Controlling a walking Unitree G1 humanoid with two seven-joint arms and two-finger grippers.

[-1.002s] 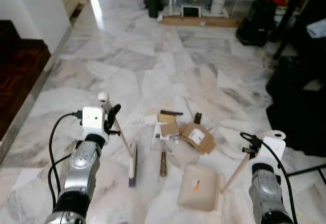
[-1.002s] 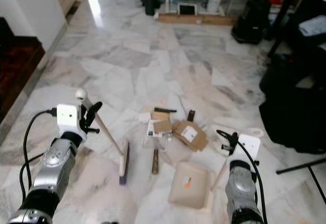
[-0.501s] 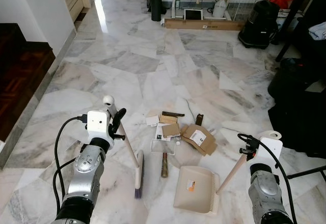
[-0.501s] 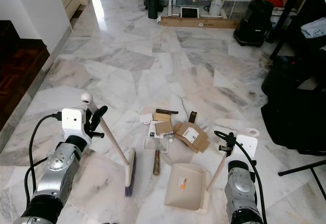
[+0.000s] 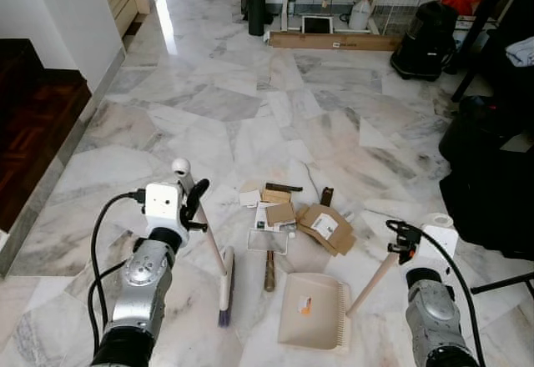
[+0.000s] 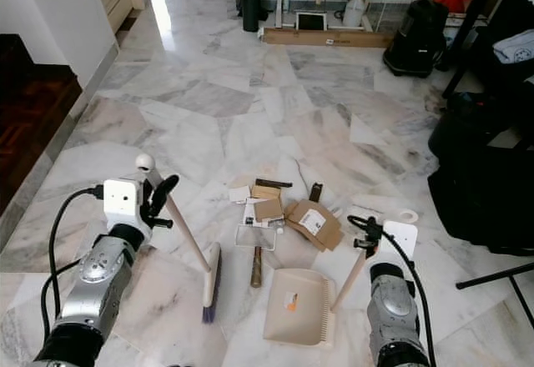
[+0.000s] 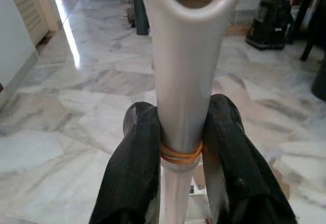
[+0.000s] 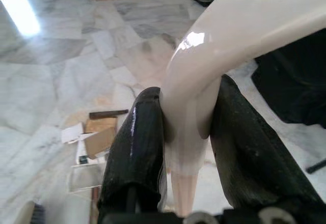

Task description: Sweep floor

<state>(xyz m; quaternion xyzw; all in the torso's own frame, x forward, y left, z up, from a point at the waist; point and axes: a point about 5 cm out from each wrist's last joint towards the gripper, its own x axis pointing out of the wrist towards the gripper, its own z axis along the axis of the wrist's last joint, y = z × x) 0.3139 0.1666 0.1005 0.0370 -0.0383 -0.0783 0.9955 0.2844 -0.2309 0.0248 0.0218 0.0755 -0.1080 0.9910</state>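
Left wrist view: left gripper [image 7: 182, 147] clamped tight on the broom [image 5: 219, 260] handle, rubber band [image 7: 181, 156] just below the fingers [image 7: 137, 152]. Right wrist view: right gripper [image 8: 188, 127] squeezing the dustpan [image 5: 312, 310] handle. Head views: bristles and pan down on the marble floor [image 5: 250, 117] beside a cardboard scraps pile [image 5: 292, 217], black bags [image 5: 484, 175] off right.

Ahead of me the marble floor [image 5: 250, 83] lies open up to the far shelf. Near my feet a litter pile [image 5: 292, 217] sits between my broom [image 5: 224, 275] and dustpan [image 5: 313, 310]. Black bags [image 5: 492, 175] crowd my right; a dark wooden step [image 5: 29, 125] bounds my left.
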